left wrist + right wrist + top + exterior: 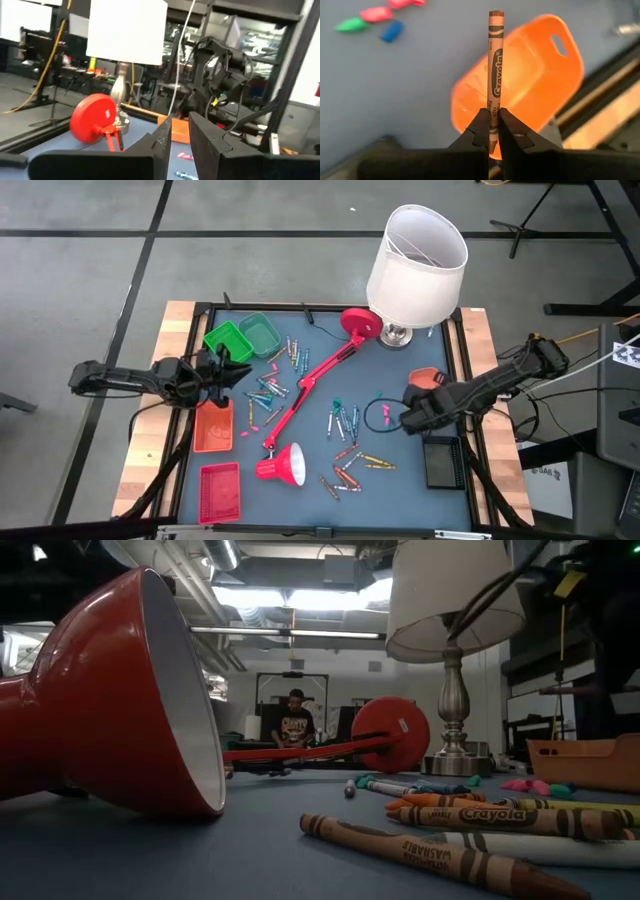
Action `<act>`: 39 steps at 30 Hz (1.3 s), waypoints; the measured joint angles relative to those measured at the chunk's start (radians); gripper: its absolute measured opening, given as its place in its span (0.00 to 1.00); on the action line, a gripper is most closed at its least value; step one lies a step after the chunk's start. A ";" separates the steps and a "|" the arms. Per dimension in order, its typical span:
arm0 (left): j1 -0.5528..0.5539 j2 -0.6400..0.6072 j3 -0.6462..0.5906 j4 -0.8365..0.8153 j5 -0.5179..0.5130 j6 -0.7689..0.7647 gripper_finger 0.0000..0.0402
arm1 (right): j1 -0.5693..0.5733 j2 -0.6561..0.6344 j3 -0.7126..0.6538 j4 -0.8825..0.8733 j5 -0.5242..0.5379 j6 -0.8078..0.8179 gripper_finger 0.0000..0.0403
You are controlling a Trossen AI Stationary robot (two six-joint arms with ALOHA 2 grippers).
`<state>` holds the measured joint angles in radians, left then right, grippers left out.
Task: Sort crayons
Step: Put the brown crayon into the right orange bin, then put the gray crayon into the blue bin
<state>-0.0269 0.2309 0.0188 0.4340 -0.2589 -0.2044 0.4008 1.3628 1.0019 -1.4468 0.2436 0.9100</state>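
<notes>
Many crayons lie loose on the blue mat, in clusters at the middle left and near right; the low view shows several of them lying flat. My right gripper is shut on a brown crayon above an orange bin, at the table's right. My left gripper hovers at the table's left beside two green bins. A narrow gap shows between its fingers, with nothing in it. My right gripper pinches the brown crayon near one end between its two fingertips. The fingers slant steeply down. The crayon runs on along the line of the fingers and sticks out past their tips. It is lifted clear, its free end past the orange bin's rim.
A white-shaded lamp stands at the far edge. A red desk lamp lies across the mat's middle, its shade near the front. An orange tray and a red tray sit at the left, a black tray at the right.
</notes>
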 joint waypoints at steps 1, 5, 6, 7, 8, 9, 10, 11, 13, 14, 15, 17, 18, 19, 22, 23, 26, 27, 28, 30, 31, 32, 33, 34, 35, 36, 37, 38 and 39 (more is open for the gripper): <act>0.000 0.030 0.011 0.000 -0.013 0.001 0.13 | -0.016 0.000 -0.002 0.000 0.000 -0.001 0.04; 0.000 0.170 0.087 0.001 -0.043 0.015 0.13 | -0.076 0.000 -0.035 0.009 -0.012 -0.002 0.04; 0.000 0.210 0.113 -0.004 -0.045 0.036 0.13 | -0.091 -0.001 -0.046 0.010 -0.020 -0.003 0.04; 0.000 0.247 0.139 -0.015 -0.046 0.064 0.13 | -0.105 -0.001 -0.059 0.011 -0.028 -0.003 0.04; 0.000 0.284 0.167 -0.040 -0.047 0.090 0.13 | -0.119 0.000 -0.072 0.011 -0.036 -0.003 0.04; 0.000 0.320 0.194 -0.068 -0.054 0.111 0.13 | -0.131 0.000 -0.085 0.011 -0.046 -0.004 0.04; 0.001 0.354 0.220 -0.095 -0.064 0.127 0.13 | -0.143 0.000 -0.096 0.011 -0.058 -0.007 0.04; 0.001 0.387 0.245 -0.124 -0.071 0.133 0.13 | -0.155 0.000 -0.106 0.013 -0.068 -0.016 0.04; 0.001 0.444 0.289 -0.181 -0.072 0.136 0.13 | -0.172 0.000 -0.120 0.021 -0.082 -0.037 0.04; 0.001 0.469 0.309 -0.203 -0.069 0.136 0.13 | -0.179 0.000 -0.125 0.031 -0.082 -0.055 0.04; 0.001 0.492 0.330 -0.225 -0.062 0.136 0.13 | -0.185 0.000 -0.129 0.048 -0.081 -0.079 0.04; 0.001 0.534 0.376 -0.279 -0.055 0.136 0.13 | -0.196 0.000 -0.138 0.074 -0.080 -0.112 0.04; 0.001 0.553 0.402 -0.308 -0.055 0.136 0.13 | -0.202 0.000 -0.142 0.083 -0.080 -0.129 0.04; 0.001 0.572 0.430 -0.340 -0.055 0.136 0.13 | -0.207 0.000 -0.147 0.094 -0.080 -0.135 0.04; 0.001 0.628 0.518 -0.437 -0.055 0.136 0.13 | -0.214 0.000 -0.161 0.109 -0.079 -0.135 0.04; 0.001 0.647 0.549 -0.467 -0.055 0.136 0.13 | -0.214 0.000 -0.165 0.111 -0.079 -0.136 0.04; 0.005 0.697 0.627 -0.551 -0.053 0.137 0.13 | -0.212 0.000 -0.173 0.112 -0.079 -0.133 0.07; 0.009 0.713 0.653 -0.577 -0.053 0.137 0.13 | -0.212 0.000 -0.174 0.112 -0.079 -0.133 0.09; 0.014 0.727 0.673 -0.603 -0.053 0.137 0.13 | -0.212 0.000 -0.174 0.112 -0.079 -0.132 0.12; 0.027 0.756 0.714 -0.650 -0.040 0.137 0.14 | -0.212 0.000 -0.174 0.115 -0.079 -0.132 0.18; 0.035 0.768 0.730 -0.670 -0.031 0.137 0.14 | -0.212 0.000 -0.174 0.114 -0.078 -0.132 0.21; 0.044 0.782 0.744 -0.689 -0.023 0.137 0.16 | -0.212 0.000 -0.174 0.114 -0.076 -0.132 0.24; 0.054 0.794 0.756 -0.700 -0.014 0.138 0.17 | -0.212 0.000 -0.174 0.114 -0.075 -0.132 0.27; 0.065 0.806 0.766 -0.705 -0.007 0.138 0.19 | -0.212 0.000 -0.174 0.114 -0.075 -0.132 0.29; 0.077 0.818 0.774 -0.709 -0.001 0.138 0.21 | -0.212 0.000 -0.174 0.114 -0.075 -0.132 0.31; 0.090 0.829 0.780 -0.712 0.009 0.138 0.23 | -0.212 0.000 -0.174 0.114 -0.074 -0.132 0.33; 0.104 0.841 0.785 -0.713 0.019 0.138 0.25 | -0.212 0.000 -0.174 0.114 -0.073 -0.133 0.35; 0.118 0.851 0.788 -0.712 0.022 0.138 0.27 | -0.212 0.000 -0.174 0.114 -0.072 -0.133 0.36; 0.132 0.862 0.788 -0.713 0.023 0.139 0.28 | -0.212 0.000 -0.174 0.113 -0.071 -0.133 0.36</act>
<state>0.1048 1.0928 0.8070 -0.2785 -0.2364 -0.0655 0.1886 1.3624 0.8280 -1.3334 0.1726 0.7769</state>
